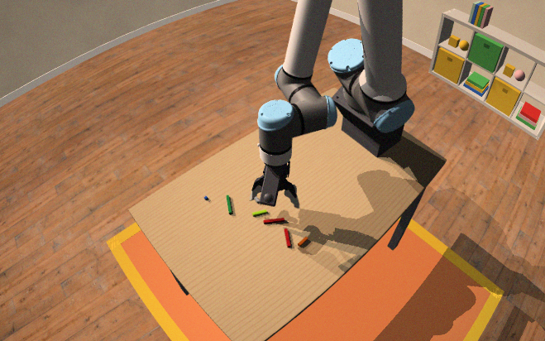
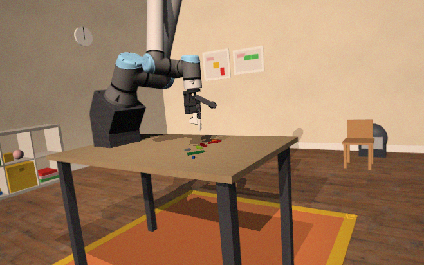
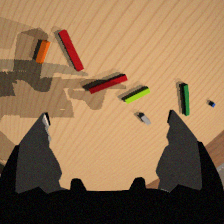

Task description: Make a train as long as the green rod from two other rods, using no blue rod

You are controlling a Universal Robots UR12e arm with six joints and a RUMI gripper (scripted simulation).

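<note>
Gripper point(image 3: 112, 131) spread wide, empty, hovering above table point(image 1: 206, 262) near grey rod point(image 3: 144, 118). Lime rod point(image 3: 136, 94) just beyond; together they'd likely match green rod point(image 3: 184, 98).

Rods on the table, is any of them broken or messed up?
None looks broken. The green rod, lime rod, two red rods, orange rod, grey rod and blue rod lie flat, scattered at different angles, none touching.

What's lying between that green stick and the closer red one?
The lime rod lies between the green rod and the nearer red rod, clearest from the top view.
</note>
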